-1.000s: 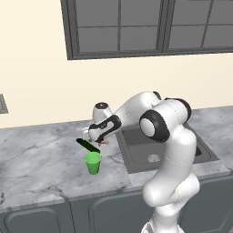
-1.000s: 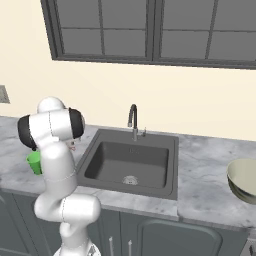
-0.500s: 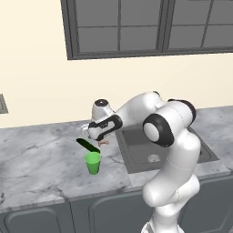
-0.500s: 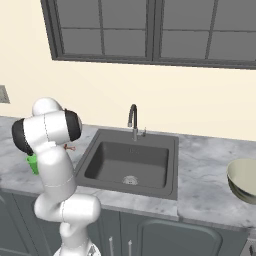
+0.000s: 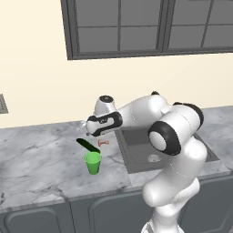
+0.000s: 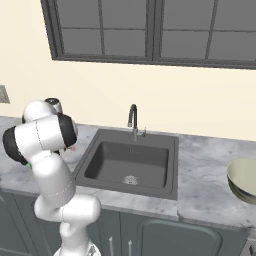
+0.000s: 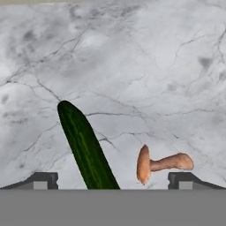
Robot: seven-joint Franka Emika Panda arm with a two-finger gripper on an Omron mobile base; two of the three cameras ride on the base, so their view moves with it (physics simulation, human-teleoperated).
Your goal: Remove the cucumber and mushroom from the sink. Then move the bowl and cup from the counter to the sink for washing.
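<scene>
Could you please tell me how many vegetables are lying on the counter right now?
2: the cucumber and the mushroom, side by side on the counter left of the sink.

A glossy white arm (image 5: 173, 150) of rounded segments, with dark grey joint bands and caps.

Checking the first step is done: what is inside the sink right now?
The sink basin shows just its drain; its near-left corner is clear of the arm. The cucumber and mushroom lie on the counter.

cream wall (image 6: 125, 85) with a dark-framed window (image 6: 150, 30) above dark grey cabinet doors (image 6: 165, 240).
</scene>
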